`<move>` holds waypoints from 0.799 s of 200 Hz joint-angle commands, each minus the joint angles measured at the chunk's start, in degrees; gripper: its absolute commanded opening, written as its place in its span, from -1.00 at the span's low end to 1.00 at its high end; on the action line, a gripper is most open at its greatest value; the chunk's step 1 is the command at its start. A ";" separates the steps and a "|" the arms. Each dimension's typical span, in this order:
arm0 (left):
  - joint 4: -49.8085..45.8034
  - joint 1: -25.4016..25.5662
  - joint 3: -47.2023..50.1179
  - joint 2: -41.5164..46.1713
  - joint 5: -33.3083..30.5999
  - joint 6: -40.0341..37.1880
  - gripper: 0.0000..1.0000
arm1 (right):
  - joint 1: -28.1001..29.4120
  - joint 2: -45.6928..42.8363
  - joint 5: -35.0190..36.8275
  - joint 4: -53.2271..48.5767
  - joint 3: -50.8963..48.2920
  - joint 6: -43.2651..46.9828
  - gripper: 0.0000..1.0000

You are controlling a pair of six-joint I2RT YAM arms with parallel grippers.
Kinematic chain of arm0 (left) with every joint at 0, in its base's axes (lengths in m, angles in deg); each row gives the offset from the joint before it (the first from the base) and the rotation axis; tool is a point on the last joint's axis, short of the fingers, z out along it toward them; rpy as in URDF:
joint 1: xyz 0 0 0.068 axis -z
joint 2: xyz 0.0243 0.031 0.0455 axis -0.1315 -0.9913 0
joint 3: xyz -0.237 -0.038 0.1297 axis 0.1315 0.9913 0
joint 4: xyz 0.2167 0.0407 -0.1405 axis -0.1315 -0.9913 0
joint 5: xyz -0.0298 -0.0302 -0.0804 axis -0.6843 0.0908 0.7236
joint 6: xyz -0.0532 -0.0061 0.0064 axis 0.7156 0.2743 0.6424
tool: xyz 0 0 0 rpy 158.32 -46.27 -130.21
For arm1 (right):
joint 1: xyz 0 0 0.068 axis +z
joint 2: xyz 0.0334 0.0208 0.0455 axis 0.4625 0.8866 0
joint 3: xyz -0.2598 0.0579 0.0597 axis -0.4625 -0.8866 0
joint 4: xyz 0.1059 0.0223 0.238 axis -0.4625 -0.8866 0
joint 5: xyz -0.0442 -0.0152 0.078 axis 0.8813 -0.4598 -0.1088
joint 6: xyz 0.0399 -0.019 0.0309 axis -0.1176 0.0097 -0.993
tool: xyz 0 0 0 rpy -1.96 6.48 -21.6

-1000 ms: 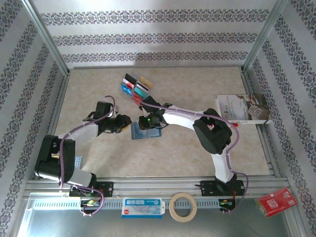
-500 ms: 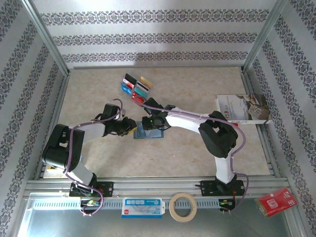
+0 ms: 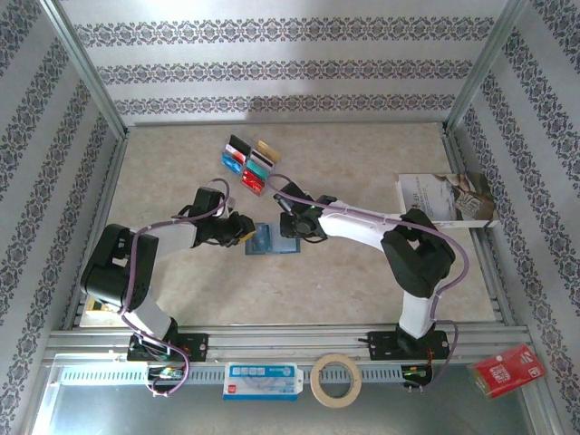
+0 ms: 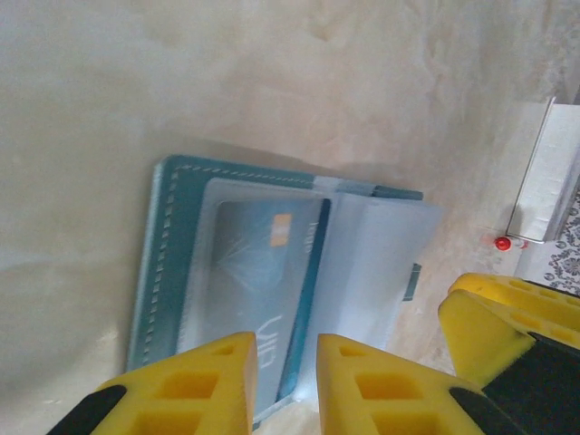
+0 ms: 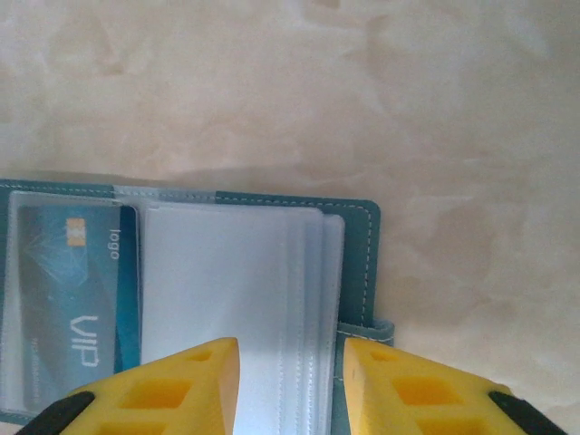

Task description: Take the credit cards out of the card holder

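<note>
Top external shows several credit cards fanned out near the far wall, well apart from the card holder lying open between my arms; one blue card sits inside it, so I judge the job unfinished. Over its clear sleeves my right gripper hangs released; my left gripper is nearly closed at the holder's edge, and I cannot tell whether it pinches anything

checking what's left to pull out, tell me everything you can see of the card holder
The card holder is a small teal-blue bifold with pale stitching round its cover and a closing tab on one edge. It lies open and flat on the beige table, between the two arms. Inside are clear plastic sleeves; one holds a blue card printed VIP, the others look empty. The left gripper and right gripper hover at opposite edges, jaws apart; contact is unclear.
</note>
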 commanded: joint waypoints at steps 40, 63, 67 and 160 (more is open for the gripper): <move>-1.60 1.85 -3.48 -1.65 -0.49 -1.23 -0.51 | -0.32 -5.91 -9.26 9.02 -1.09 2.13 -0.29; -4.52 1.74 -3.39 -0.78 -4.68 -2.09 -0.57 | -0.78 -1.30 -20.22 10.93 1.33 1.37 -0.36; -5.01 1.74 -3.29 -0.66 -5.55 -2.15 -0.58 | -0.76 -0.45 -21.66 11.11 1.77 0.69 -0.38; -4.31 -0.63 -0.95 2.60 -6.66 -1.93 -0.63 | -2.42 7.40 -23.42 13.16 0.94 -6.83 -0.56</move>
